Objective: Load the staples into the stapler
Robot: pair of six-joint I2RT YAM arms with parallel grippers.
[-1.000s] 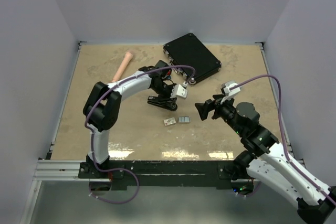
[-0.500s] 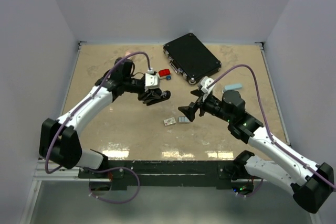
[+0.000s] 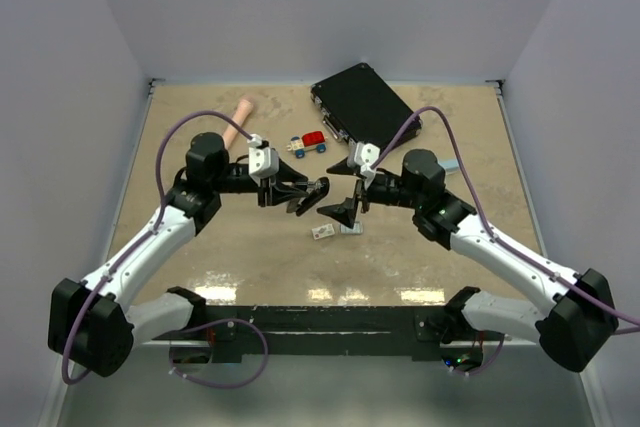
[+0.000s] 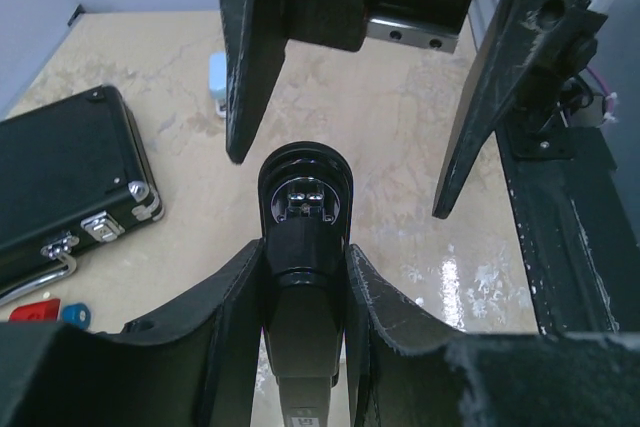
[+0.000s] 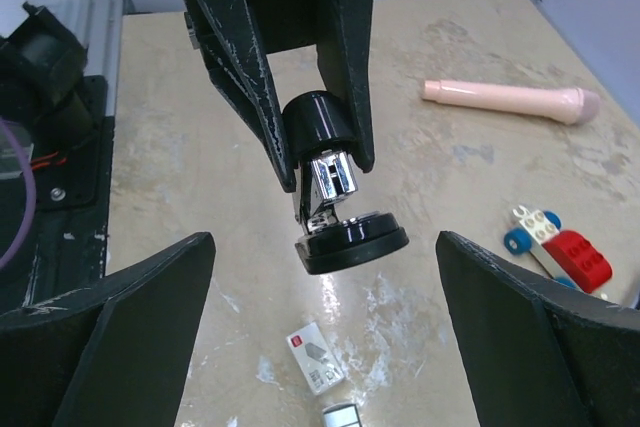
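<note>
Staples (image 5: 341, 415) are lying just beside the white box (image 5: 313, 357). I am seeing the left gripper (image 3: 306, 195) clamping the stapler (image 5: 335, 197); the right gripper (image 3: 342, 205) is hanging spread wide.

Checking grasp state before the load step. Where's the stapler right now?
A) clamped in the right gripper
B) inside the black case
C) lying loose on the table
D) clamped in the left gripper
D: the right wrist view shows the left gripper shut on the stapler, while the right gripper is open and clear of it.
</note>
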